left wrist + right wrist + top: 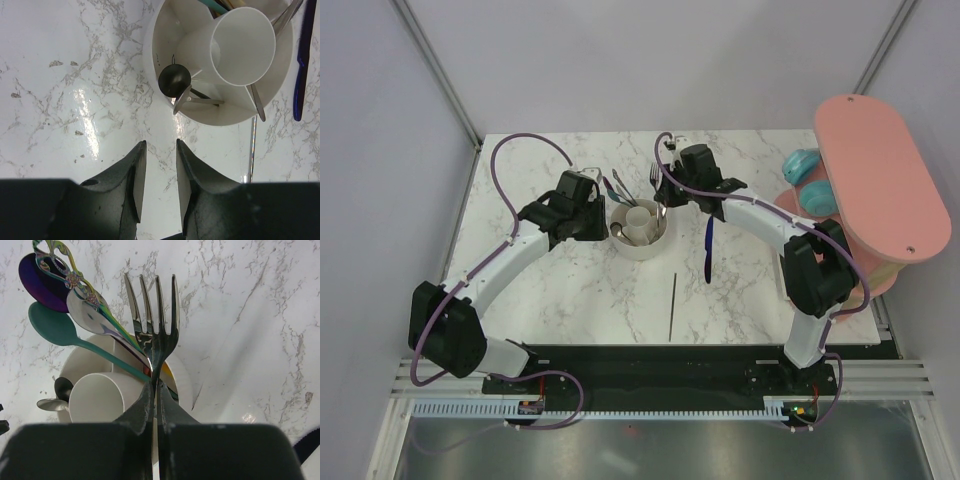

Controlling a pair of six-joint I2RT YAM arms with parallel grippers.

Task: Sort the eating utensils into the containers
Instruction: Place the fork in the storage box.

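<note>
Nearest my bases, a thin stick [672, 305] lies loose on the table [570, 290], well apart from anything else. A little further out a blue-handled utensil [708, 250] lies flat just beside the white holder [642, 250]. I judge that these two are what remains to be sorted.

At the holder's left side my left pincer [160, 145] hangs over bare marble with its jaws apart and nothing between them. Just beyond its tips, a black spoon [174, 81] and some silver handles sit in the ring sections. The central cup looks empty.

At the holder's far right rim my right pincer [155, 390] is clenched on the handle of a fork [152, 335], tines up. I cannot tell whether the fork's lower end has entered a section.

Behind it a teal spoon [50, 327] and a purple spoon [37, 280] stand in the far sections beside others. Most of the sorting looks done: this fork, then the two loose pieces.
</note>
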